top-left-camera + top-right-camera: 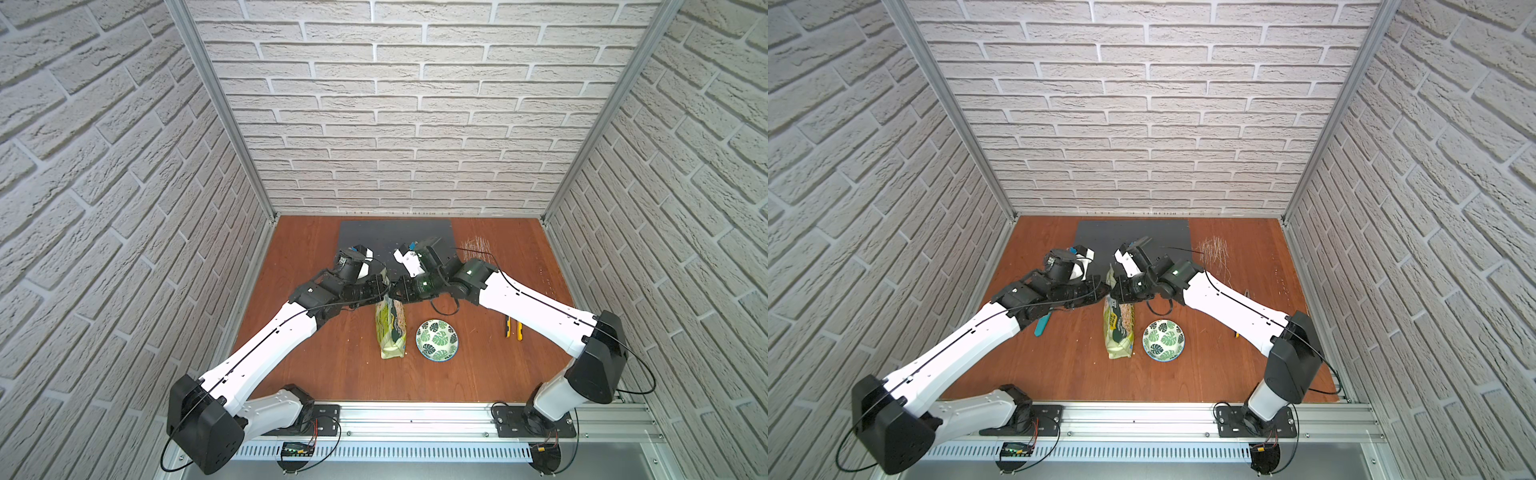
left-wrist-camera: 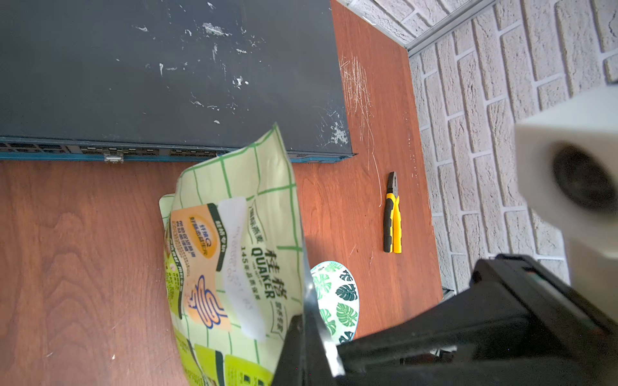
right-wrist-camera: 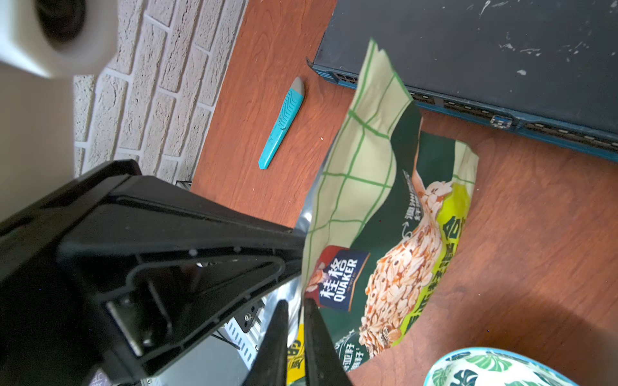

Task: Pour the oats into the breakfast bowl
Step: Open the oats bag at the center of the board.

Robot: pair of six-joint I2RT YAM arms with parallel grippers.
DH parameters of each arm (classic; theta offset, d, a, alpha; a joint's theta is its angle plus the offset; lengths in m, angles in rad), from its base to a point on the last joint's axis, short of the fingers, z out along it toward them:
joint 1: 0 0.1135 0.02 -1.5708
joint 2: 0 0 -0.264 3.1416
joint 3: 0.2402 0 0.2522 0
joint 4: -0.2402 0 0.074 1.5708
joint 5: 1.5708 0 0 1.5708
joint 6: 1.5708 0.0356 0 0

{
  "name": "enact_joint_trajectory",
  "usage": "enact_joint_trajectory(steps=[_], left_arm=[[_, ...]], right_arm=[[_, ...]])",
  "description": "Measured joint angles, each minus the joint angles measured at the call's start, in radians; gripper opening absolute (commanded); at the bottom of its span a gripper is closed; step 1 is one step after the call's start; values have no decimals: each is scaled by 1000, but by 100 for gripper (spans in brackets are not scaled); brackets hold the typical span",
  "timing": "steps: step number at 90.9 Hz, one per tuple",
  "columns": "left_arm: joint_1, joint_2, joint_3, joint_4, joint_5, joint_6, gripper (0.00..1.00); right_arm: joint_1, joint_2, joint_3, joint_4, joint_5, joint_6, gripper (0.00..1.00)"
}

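Pinched the standing Quaker oats pouch [image 1: 390,328] by its top in the closed left claw [image 1: 384,291], just beside the monstera-leaf bowl [image 1: 437,340] on the surface [image 1: 332,365], with the right claw's [image 3: 296,302] hold impossible to tell, and probably risked flakes missing the bowl if the crinkly film slipped.

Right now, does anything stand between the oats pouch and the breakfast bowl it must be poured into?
Nothing visible does. The oats pouch stands right beside the breakfast bowl, only bare table between them. The pliers and the blue cutter lie well off to either side.
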Motion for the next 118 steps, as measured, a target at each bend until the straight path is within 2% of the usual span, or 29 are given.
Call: enact_joint_trajectory(steps=[21,36,50,95,118], left_arm=[[-1,0,0,0,-2,0,0],[0,0,0,-6,-14,0,0],[-1,-3,0,-12,-31,2,0],[-9,-20,33,-94,-97,97,0],[-7,-21,65,-180,-120,136,0]], right_arm=[[4,26,11,-1,-12,0,17],[5,41,28,-8,-20,-5,4],[7,45,40,-31,1,-13,3],[56,43,82,-91,165,-51,3],[59,35,90,-182,354,-75,3]])
